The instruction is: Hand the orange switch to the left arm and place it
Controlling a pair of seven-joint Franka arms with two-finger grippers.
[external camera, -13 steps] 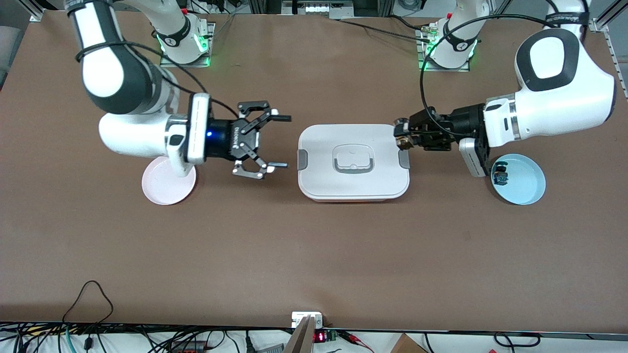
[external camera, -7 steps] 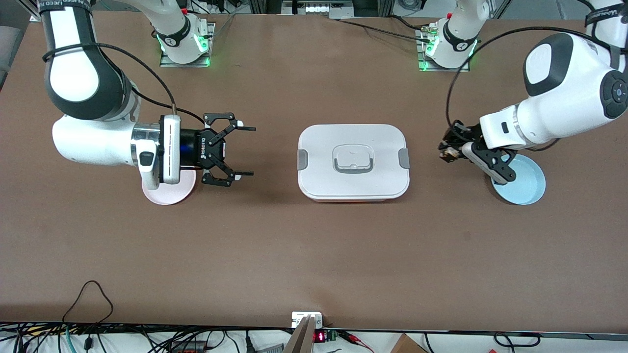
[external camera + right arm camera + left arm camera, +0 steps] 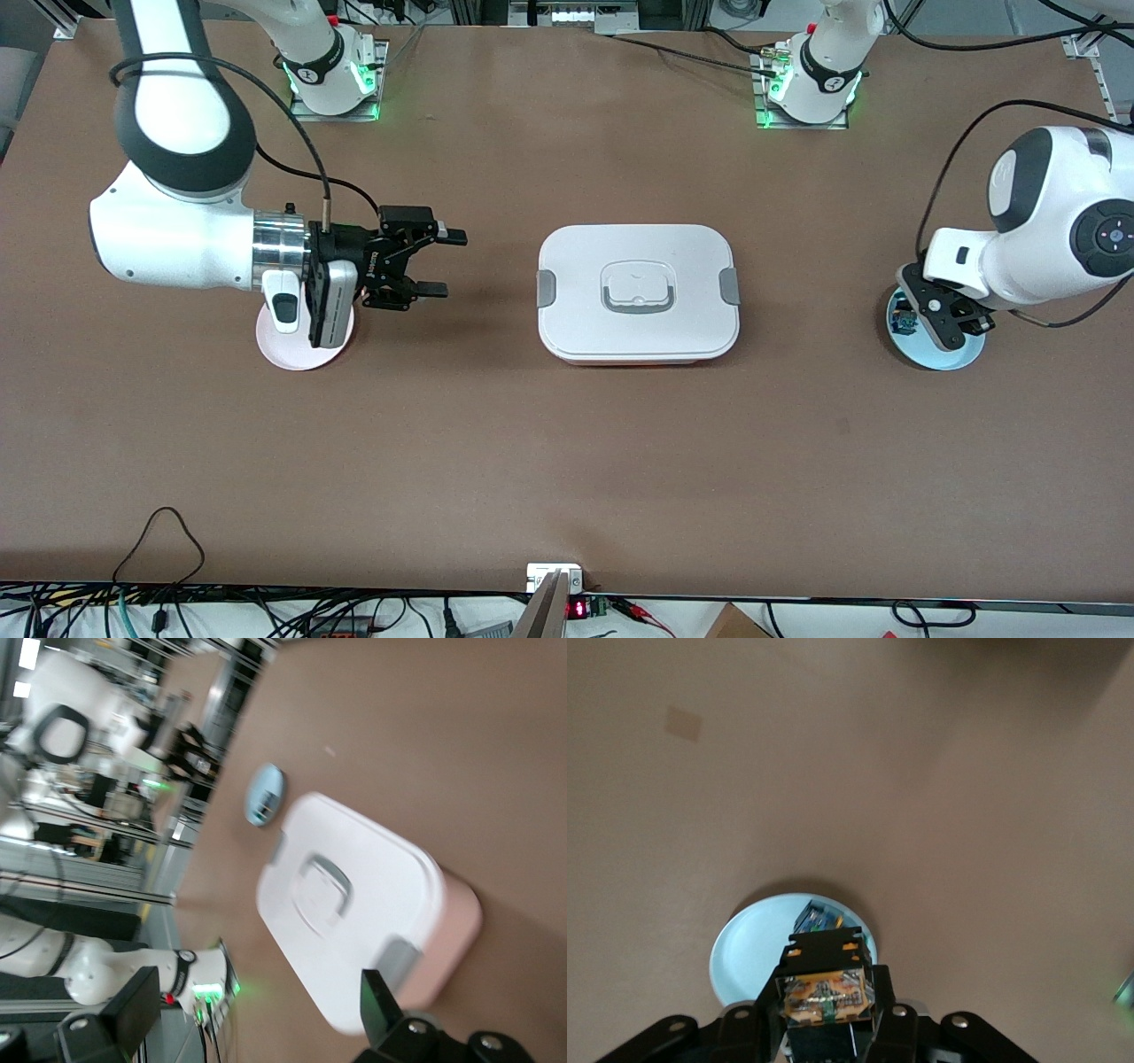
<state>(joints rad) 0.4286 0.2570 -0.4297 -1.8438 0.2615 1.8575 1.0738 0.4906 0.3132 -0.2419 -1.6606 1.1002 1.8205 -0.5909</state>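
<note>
The orange switch (image 3: 826,990) has an orange-tan body and black housing. My left gripper (image 3: 826,997) is shut on it and holds it above the light blue plate (image 3: 749,948). In the front view the left wrist hangs over that blue plate (image 3: 964,356) at the left arm's end of the table, and it hides the fingers and the switch. My right gripper (image 3: 447,262) is open and empty, high above the table, between the pink plate (image 3: 292,350) and the white box (image 3: 638,292). The right wrist view shows the box (image 3: 354,904) ahead of the open right gripper (image 3: 257,1014).
A small black-and-blue part (image 3: 902,321) lies in the blue plate and also shows in the left wrist view (image 3: 818,919). The lidded box has grey side clips and stands mid-table between the two plates. The arm bases are at the table edge farthest from the front camera.
My left gripper has drawn back from the box's edge with the switch and now hangs over the blue plate. My right gripper has pulled back from the box toward the pink plate and rotated.
</note>
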